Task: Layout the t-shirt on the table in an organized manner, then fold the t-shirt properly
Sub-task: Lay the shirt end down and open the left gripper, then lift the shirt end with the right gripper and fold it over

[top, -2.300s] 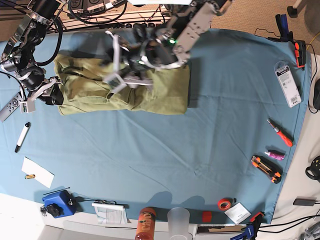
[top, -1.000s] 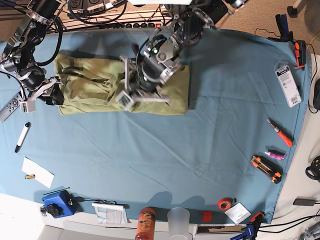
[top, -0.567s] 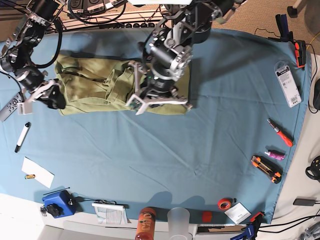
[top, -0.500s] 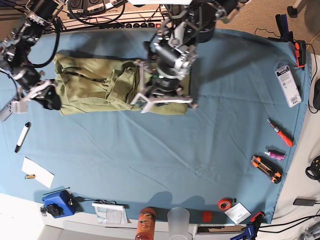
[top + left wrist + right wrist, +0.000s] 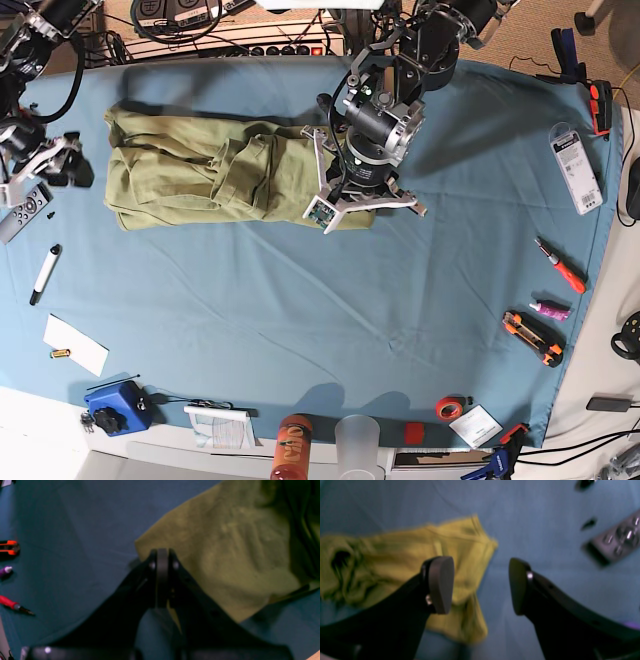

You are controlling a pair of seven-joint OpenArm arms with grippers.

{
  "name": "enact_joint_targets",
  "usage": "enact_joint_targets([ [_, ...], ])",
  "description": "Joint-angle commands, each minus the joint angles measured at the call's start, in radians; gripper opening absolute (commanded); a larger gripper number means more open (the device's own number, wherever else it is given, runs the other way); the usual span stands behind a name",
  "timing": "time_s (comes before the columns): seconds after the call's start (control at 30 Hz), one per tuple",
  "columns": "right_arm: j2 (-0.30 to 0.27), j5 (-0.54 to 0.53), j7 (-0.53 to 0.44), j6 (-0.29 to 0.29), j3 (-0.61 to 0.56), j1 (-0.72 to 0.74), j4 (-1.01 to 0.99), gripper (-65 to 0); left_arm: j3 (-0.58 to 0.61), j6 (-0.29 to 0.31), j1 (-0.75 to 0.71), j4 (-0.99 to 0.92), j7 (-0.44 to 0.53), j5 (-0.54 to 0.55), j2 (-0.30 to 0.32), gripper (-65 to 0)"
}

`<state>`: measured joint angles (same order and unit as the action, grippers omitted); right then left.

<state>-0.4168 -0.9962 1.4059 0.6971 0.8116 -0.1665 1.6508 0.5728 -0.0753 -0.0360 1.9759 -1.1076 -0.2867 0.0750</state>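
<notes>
The olive t-shirt (image 5: 200, 175) lies as a long wrinkled band across the far half of the teal table (image 5: 300, 330), with a bunched fold near its middle. My left gripper (image 5: 365, 210) is shut, its tips (image 5: 162, 555) well above the shirt's near right corner (image 5: 225, 555). No cloth is pinched between them. My right gripper (image 5: 68, 170) stands open off the shirt's left end. In the right wrist view its fingers (image 5: 440, 585) spread wide and empty above the shirt's edge (image 5: 395, 555) and bare table (image 5: 545, 517).
A grey remote (image 5: 22, 210) (image 5: 615, 542) and a marker (image 5: 45, 272) lie by the right gripper. A red screwdriver (image 5: 560, 265), a purple tube (image 5: 550, 310), an orange cutter (image 5: 533, 338) and a package (image 5: 577, 168) line the right side. A cup (image 5: 357, 440) and a blue box (image 5: 115, 405) sit at the near edge.
My left arm has swept right along the shirt to its right corner. The right gripper has opened wider and drawn back to the left.
</notes>
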Motion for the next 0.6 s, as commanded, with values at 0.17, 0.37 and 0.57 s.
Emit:
enact_joint_targets([
  [0.17, 0.012, -0.029, -0.076, 0.001, 0.006, 0.013, -0.139, -29.8, -0.001, -0.003, 0.011, 0.019, 0.024, 0.011, -0.009, -65.0],
  [0.37, 0.012, -0.149, -0.01, 0.001, -0.023, 0.018, -0.289, -29.8, -0.001, -0.003, 0.011, 0.019, 0.032, 0.011, -0.009, -65.0],
  [0.57, 0.013, -0.166, -0.045, 0.001, -0.177, 0.018, -0.326, -29.8, -0.001, -0.003, 0.011, 0.019, 0.034, 0.011, -0.009, -65.0],
])
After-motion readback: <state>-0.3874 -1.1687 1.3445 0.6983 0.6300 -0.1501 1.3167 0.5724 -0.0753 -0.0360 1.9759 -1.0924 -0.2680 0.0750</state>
